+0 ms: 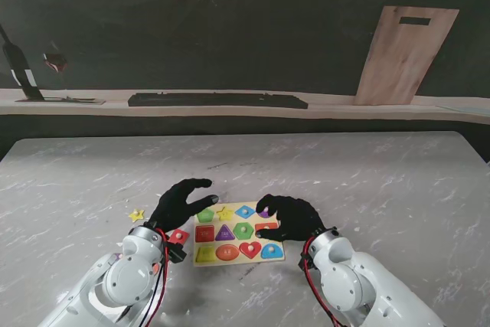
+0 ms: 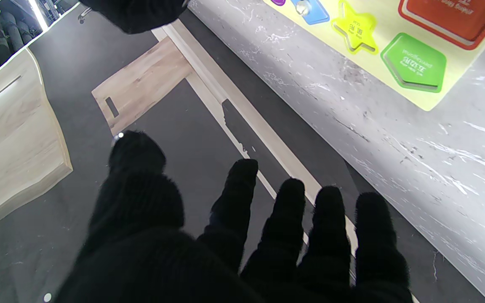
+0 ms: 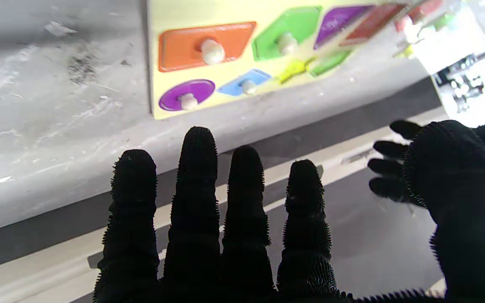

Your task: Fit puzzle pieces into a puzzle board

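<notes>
Both gloved hands hover w/ fingers spread, holding nothing: left hand [image 1: 178, 203] over the puzzle board's [image 1: 238, 261] left edge, fingertips just short of the green slot [image 1: 205, 215], thumb reaching toward the yellow star slot [image 1: 224, 212]. Right hand [image 1: 291, 217] is over the board's right side, fingertips near the purple piece [image 1: 264, 211] & orange piece [image 3: 202, 45]. A loose yellow star [image 1: 136, 215] lies on the marble table [image 1: 367, 181] left of the left-hand fingers, a red piece [image 1: 178, 236] by that wrist.

Pale yellow wooden puzzle board [image 1: 236, 259] lies flat on the table, near edge centre, only some of its recesses filled with coloured shape pieces. Yellow star piece [image 1: 136, 216] and red piece [image 1: 179, 236] lie loose to its left.
</notes>
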Tool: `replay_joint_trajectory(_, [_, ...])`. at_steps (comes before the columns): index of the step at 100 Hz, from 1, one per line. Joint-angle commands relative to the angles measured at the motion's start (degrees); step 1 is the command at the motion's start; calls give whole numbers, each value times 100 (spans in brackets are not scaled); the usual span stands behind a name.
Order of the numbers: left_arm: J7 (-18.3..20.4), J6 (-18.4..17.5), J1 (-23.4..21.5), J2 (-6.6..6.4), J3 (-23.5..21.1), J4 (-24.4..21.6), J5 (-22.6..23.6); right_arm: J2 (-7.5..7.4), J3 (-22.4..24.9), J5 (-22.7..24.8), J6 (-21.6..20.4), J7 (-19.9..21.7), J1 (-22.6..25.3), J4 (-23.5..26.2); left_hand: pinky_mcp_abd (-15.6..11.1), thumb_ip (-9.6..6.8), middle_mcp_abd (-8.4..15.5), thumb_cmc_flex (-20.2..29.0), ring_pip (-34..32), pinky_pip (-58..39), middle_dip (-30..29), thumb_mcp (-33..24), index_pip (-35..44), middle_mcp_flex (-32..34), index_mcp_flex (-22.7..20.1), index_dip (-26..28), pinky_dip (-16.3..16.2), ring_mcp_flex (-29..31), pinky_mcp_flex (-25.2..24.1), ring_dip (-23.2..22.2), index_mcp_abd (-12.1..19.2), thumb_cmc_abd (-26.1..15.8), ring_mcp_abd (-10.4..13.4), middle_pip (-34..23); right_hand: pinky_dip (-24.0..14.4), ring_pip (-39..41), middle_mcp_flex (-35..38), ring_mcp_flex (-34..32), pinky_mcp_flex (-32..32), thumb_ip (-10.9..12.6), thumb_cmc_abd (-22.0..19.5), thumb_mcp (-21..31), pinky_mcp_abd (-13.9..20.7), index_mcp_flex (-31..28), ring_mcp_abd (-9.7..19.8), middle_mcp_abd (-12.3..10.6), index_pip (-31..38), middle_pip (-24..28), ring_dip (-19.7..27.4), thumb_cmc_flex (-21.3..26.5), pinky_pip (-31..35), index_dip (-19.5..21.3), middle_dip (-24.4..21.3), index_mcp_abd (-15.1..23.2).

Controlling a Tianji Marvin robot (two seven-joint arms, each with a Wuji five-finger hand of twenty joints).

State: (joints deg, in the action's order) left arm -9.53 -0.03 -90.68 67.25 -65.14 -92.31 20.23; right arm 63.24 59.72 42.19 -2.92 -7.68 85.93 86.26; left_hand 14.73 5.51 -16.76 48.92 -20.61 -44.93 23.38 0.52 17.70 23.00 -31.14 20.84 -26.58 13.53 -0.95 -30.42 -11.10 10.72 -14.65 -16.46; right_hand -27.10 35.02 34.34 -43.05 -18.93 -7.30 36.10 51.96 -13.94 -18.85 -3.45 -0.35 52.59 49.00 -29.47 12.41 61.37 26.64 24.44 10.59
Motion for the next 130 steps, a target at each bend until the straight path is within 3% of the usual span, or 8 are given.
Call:
replay_joint_trajectory(1, [-3, -8, -30, -5, -11, -49, 8, 58, 44, -129, 7, 40, 83, 176, 569, -179, 57, -71, 152, 60, -56, 145, -43, 71, -81, -32, -50, 127, -52, 29, 122, -129, 59, 93, 272, -325, -344, 212, 169, 120, 17, -77, 4, 358, -92, 53, -157, -91, 185, -220, -228, -6, -60, -69])
replay_joint_trajectory(19, [-24, -12, -50, -6, -26, -66, 39, 135, 231, -884, -91, 160, 287, 417, 575, -180, 44, -68, 149, 62, -54, 143, -50, 89, -68, -36, -52, 141, -52, 26, 121, -124, 45, 90, 826, -913, -909, 601, 465, 92, 12, -103, 26, 817, -195, 41, -395, -377, 509, -253, -625, -105, -185, -15])
replay_joint_trajectory(65, [22, -87, -107, -30, -95, -93, 78, 242, 708, -2172, -848, 222, 671, 715, 578, -180, 37, -88, 170, 64, -53, 147, -72, 122, -16, -47, -55, 158, -53, 33, 146, -95, 45, 111, 1047, -1322, -1442, 1035, 730, -13, 183, 30, 136, 1112, -103, 15, -615, -672, 705, -453, -882, -179, -333, -85])
replay_joint_trajectory(76, [87, -116, -121, -45, -117, -106, 64, 253, 850, -2601, -1024, 343, 778, 823, 576, -181, 52, -96, 187, 70, -55, 149, -96, 117, 44, -55, -53, 154, -55, 39, 158, -76, 61, 123, 996, -1461, -1556, 1165, 817, -148, 775, 606, 214, 1202, -12, 5, -720, -747, 736, -507, -1085, -239, -380, -171])
replay_joint_trajectory(85, [174, -199, -127, -65, -142, -104, 29, 224, 980, -2878, -1245, 558, 851, 871, 565, -186, 70, -86, 207, 90, -60, 150, -157, 85, 202, -75, -45, 148, -65, 47, 172, 0, 80, 147, 926, -1599, -1793, 1293, 881, -353, 1702, 1383, 301, 1383, 95, -26, -827, -818, 788, -474, -1292, -336, -422, -341])
replay_joint_trajectory(103, [453, -514, -144, -145, -227, -98, 44, 163, 1149, -2865, -1508, 729, 979, 950, 496, -254, 162, 89, 297, 191, -39, 81, -292, -45, 790, -114, -19, 148, -51, 74, 126, 497, 176, 192, 894, -1649, -1860, 1240, 819, -439, 2126, 1695, 408, 1364, 177, -43, -875, -788, 817, -409, -1414, -379, -429, -476])
replay_joint_trajectory(113, [531, -651, -185, -183, -274, -150, 144, 156, 1180, -2852, -1596, 727, 1042, 1014, 451, -293, 198, 255, 327, 205, -16, 14, -254, -90, 940, -93, -30, 167, -9, 74, 100, 791, 209, 189, 888, -1637, -1800, 1195, 808, -448, 2068, 1705, 421, 1300, 192, -54, -830, -773, 810, -425, -1434, -359, -427, -471])
replay_joint_trajectory(130, [505, -739, -471, -230, -496, -470, 515, 160, 1194, -2787, -1719, 652, 1131, 1112, 439, -336, 203, 387, 320, 134, 16, -104, -145, -71, 927, -61, -146, 254, 98, 39, 47, 901, 191, 162, 830, -1565, -1568, 1054, 737, -429, 1843, 1559, 411, 1126, 208, -106, -756, -750, 760, -428, -1404, -312, -419, -467])
